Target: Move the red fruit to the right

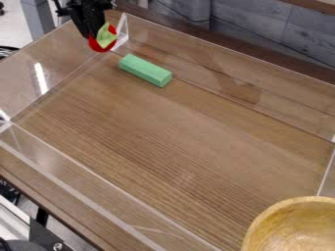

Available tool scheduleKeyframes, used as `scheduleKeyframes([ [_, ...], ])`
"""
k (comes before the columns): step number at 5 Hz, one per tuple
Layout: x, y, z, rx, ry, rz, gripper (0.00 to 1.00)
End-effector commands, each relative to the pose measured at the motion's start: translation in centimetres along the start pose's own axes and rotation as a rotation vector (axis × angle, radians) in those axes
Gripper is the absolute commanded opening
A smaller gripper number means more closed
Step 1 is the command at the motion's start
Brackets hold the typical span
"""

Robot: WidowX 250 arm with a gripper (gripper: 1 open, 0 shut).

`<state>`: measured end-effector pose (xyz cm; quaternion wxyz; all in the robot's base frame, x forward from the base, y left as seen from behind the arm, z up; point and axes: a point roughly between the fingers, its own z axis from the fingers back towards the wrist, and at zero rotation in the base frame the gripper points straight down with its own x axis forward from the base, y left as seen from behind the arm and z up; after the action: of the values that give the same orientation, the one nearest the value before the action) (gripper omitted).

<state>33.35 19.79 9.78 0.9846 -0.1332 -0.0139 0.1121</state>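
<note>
Red toy strawberry fruit (104, 39) with its light-green leaf cap hangs up off the wood at the far left, pinched in your black gripper (94, 32). Open table lies to its right, past the flat green block (145, 71).

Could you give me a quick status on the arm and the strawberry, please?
Gripper shut on strawberry, lifted off the table. Green block just right of it. Table beyond is open.
</note>
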Motion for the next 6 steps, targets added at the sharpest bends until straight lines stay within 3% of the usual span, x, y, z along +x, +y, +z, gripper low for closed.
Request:
scheduleKeyframes([
  [1, 0.8, -2.6, 3.2, 0.028, -0.094, -0.123, 0.0],
  [2, 1.3, -5.5, 1.4, 0.01, -0.067, -0.25, 0.0],
  [3, 1.8, -8.4, 1.3, -0.005, -0.064, -0.296, 0.0],
  [4, 1.6, -10.3, 2.0, -0.018, -0.074, -0.314, 0.0],
  [6, 0.2, -15.0, -0.3, -0.047, -0.048, -0.464, 0.0],
])
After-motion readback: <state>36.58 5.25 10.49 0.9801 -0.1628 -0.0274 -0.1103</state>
